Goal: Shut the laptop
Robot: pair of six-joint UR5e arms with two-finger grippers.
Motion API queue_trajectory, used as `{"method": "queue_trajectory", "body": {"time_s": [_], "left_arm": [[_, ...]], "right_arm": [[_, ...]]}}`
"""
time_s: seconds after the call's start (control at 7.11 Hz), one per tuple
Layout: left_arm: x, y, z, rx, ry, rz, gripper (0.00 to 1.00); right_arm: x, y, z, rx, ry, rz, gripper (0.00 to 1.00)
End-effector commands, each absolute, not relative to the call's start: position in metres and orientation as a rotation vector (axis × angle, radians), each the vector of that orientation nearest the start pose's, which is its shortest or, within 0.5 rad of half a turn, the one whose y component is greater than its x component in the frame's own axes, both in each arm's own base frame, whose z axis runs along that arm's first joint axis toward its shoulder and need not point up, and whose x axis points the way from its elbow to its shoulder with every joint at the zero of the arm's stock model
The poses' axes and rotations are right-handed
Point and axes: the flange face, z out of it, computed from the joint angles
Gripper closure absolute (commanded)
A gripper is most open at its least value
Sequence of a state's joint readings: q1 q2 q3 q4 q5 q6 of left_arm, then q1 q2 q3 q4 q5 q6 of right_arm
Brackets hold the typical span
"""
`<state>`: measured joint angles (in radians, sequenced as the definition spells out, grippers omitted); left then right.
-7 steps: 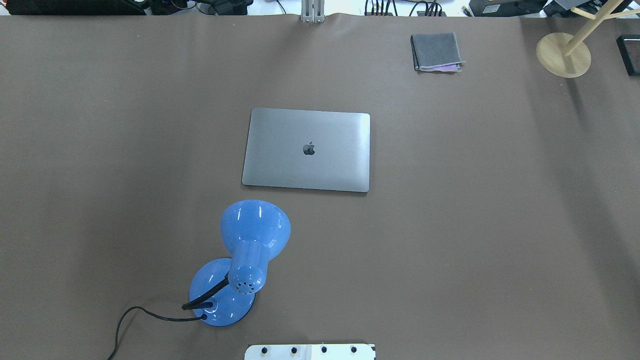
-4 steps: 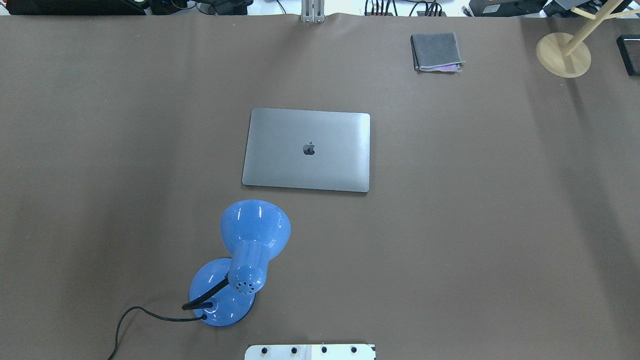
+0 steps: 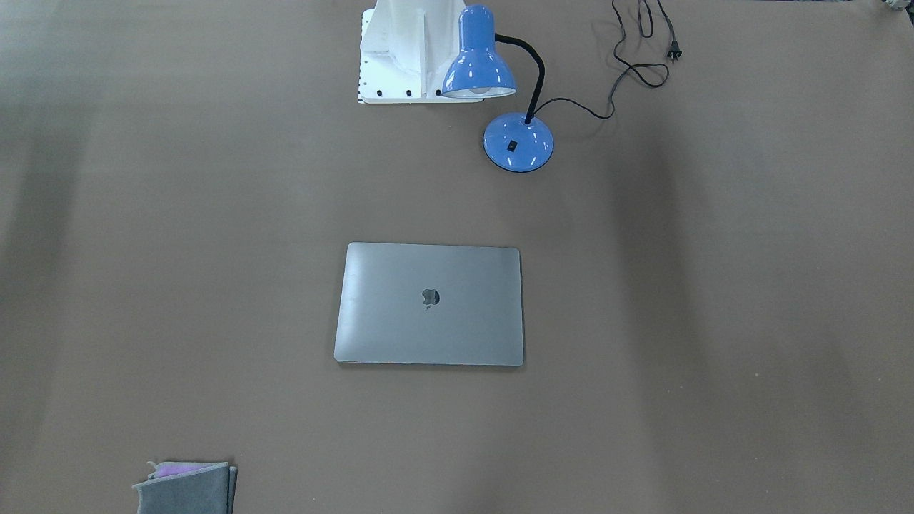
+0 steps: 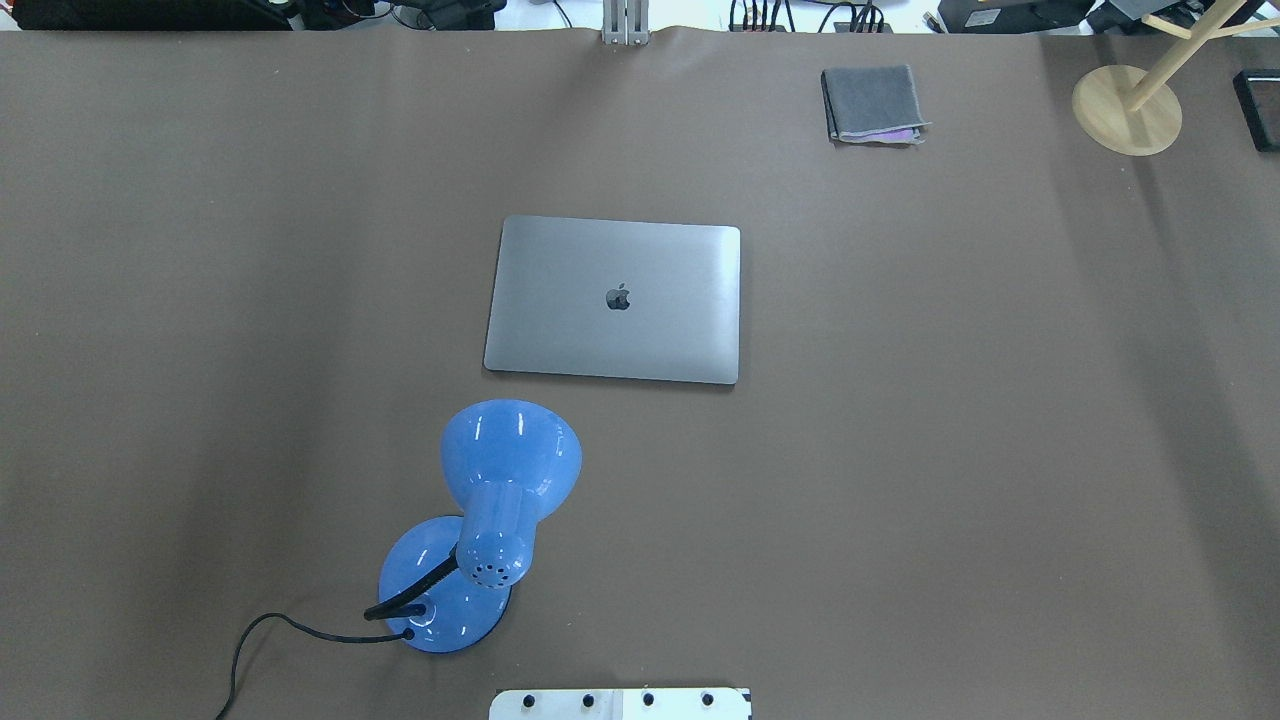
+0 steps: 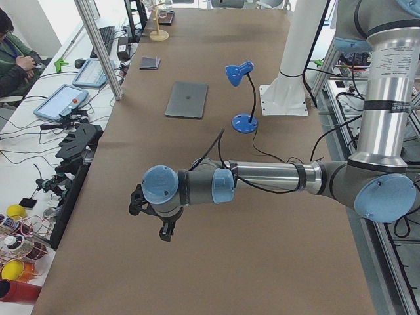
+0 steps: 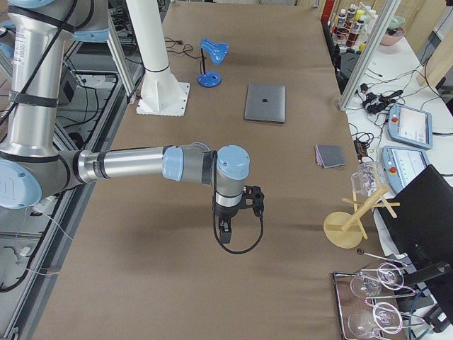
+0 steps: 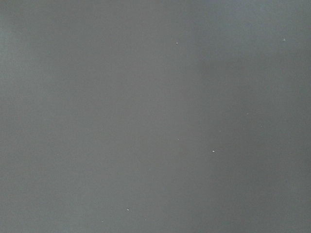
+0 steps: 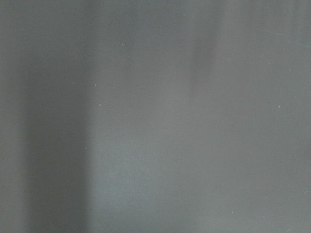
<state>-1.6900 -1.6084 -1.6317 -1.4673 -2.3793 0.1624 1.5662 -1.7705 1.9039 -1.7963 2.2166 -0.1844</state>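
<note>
Front-facing view: slim space-grey metal laptop (image 3: 428, 328) dead centre of frame, lid flat down, logo up. Glossy blue desk lamp (image 3: 477, 68) up top, no arm anywhere near.

Overhead: same deal, laptop (image 4: 615, 335) just above mid-frame, zero difference from a second ago. Folded grey cloth (image 4: 872, 102) sitting upper right.

Left-side view: left gripper (image 5: 165, 233) hanging low-centre, well apart from the laptop up top. Can't tell whether pincer apart or together.

Right-side view: right gripper (image 6: 224, 234) mid-frame, same story, can't tell.

Wrist cams: just blank brown table cover (image 7: 155, 116).

Reckon job done: lid closed, arms parked clear.
</note>
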Motion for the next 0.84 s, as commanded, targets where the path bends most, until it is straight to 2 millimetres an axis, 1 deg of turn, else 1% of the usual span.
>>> {"method": "queue_trajectory", "body": {"time_s": [0.0,0.14,0.42,0.56,0.7], "left_arm": [[-0.118,-0.493,0.614,0.096,0.665,0.044,0.01],[-0.116,-0.481,0.627,0.084,0.674,0.043,0.01],[-0.116,-0.478,0.619,0.104,0.674,0.055,0.01],[-0.108,-0.481,0.61,0.115,0.674,0.079,0.01],[-0.095,-0.483,0.604,0.116,0.675,0.107,0.01]], "right_arm": [[0.071,-0.397,0.614,-0.027,-0.656,-0.154,0.0],[0.071,-0.397,0.614,-0.028,-0.656,-0.154,0.0],[0.071,-0.397,0.613,-0.023,-0.656,-0.161,0.0],[0.071,-0.397,0.612,-0.021,-0.662,-0.162,0.0],[0.069,-0.397,0.611,-0.018,-0.671,-0.165,0.0]]}}
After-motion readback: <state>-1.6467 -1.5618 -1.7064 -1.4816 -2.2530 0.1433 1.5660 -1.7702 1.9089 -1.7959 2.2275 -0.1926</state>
